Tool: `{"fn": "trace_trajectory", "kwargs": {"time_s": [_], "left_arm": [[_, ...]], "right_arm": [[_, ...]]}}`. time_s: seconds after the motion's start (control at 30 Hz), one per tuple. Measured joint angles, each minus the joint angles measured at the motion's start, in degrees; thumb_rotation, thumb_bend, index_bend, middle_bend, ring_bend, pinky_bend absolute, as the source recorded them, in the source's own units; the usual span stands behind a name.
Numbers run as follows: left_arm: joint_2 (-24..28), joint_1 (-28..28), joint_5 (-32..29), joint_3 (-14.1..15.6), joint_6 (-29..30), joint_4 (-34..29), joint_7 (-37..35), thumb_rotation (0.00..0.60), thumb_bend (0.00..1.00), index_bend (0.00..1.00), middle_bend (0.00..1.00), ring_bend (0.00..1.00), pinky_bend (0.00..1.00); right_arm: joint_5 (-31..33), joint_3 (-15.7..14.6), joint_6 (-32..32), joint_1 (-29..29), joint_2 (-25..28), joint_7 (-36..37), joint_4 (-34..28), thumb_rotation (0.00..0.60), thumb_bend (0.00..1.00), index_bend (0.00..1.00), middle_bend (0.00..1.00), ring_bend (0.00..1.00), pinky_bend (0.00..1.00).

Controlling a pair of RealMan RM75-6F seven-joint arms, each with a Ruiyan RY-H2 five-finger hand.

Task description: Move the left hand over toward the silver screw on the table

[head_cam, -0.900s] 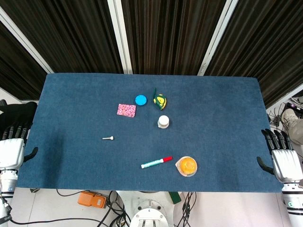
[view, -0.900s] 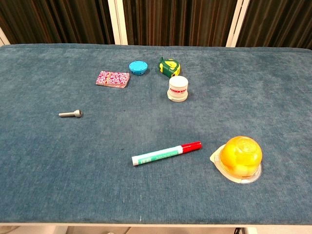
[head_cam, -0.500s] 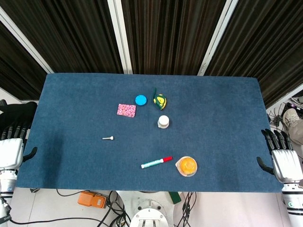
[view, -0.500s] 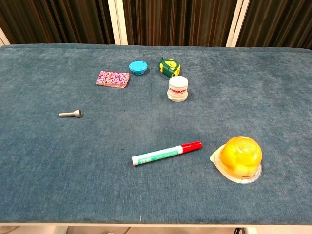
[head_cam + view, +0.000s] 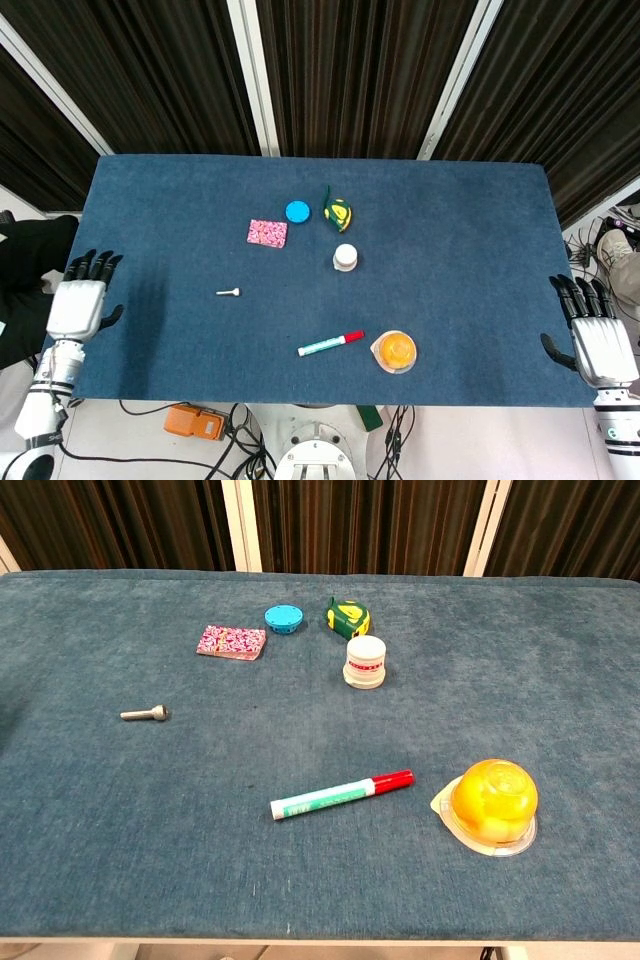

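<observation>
The silver screw [image 5: 228, 292] lies on its side on the blue table, left of centre; the chest view shows the screw [image 5: 145, 714] with its head toward the right. My left hand [image 5: 80, 301] hovers at the table's left edge, fingers spread and holding nothing, well to the left of the screw. At the table's right edge my right hand [image 5: 596, 337] is also open and holds nothing. Neither hand appears in the chest view.
A pink patterned pad [image 5: 267, 233], a blue round lid [image 5: 297, 211], a yellow-green tape measure [image 5: 339, 212] and a white jar [image 5: 345, 257] lie behind the screw. A green-and-red marker [image 5: 330, 343] and an orange jelly cup [image 5: 395, 351] sit near the front edge.
My left hand has moved right and forward, from beside the table to over its left edge, closer to the screw. The right hand and the objects have stayed put.
</observation>
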Motion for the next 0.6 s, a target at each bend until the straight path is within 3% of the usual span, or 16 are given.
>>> {"fn": "trace_trajectory", "kwargs": {"time_s": [0.23,0.6], "left_arm": [[-4.7,-5.9,-5.4,-1.6,-6.8,-2.9,8.5,0.6,0.24,0.24,0.1,0.03,0.12],[-11.1,-11.4,-13.4,-2.9,-11.4,-2.8,14.2,0.6,0.24,0.31,0.1,0.03,0.12]], "right_arm": [[0.1,0.0,-0.1,0.0,0.2,0.7,0.1,0.6,0.46,0.09,0.13,0.1,0.04],[0.1,0.1,-0.5,0.2,0.3,1.1,0.1,0.6,0.46,0.09,0.13,0.1,0.04]]}}
